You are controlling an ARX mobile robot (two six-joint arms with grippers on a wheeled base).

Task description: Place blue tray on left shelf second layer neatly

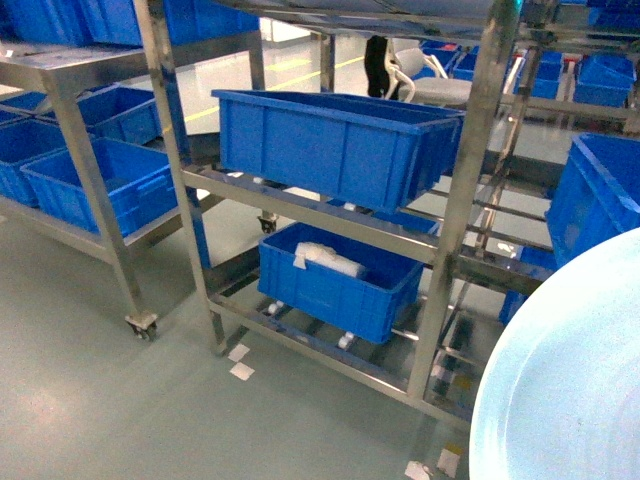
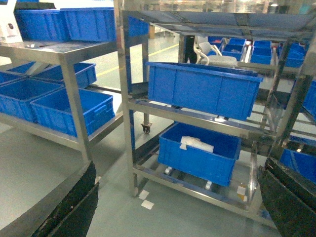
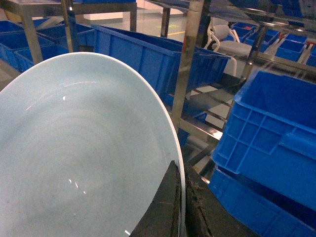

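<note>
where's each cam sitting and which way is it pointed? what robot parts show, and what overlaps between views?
Head: on the robot, angled down and forward at the left shelf; the blue tray fills the lower right; no arm visible.
Left wrist: on the left arm, facing the same rack; the left gripper shows open, its dark fingers at the bottom corners, nothing between them.
Right wrist: on the right arm, close behind the tray; the right gripper pinches its rim.
Shared: head and left wrist both show the crate holding a white bag.

Black claw (image 3: pixel 180 207) fingers (image 2: pixel 69 207) — matte, scuffed
</note>
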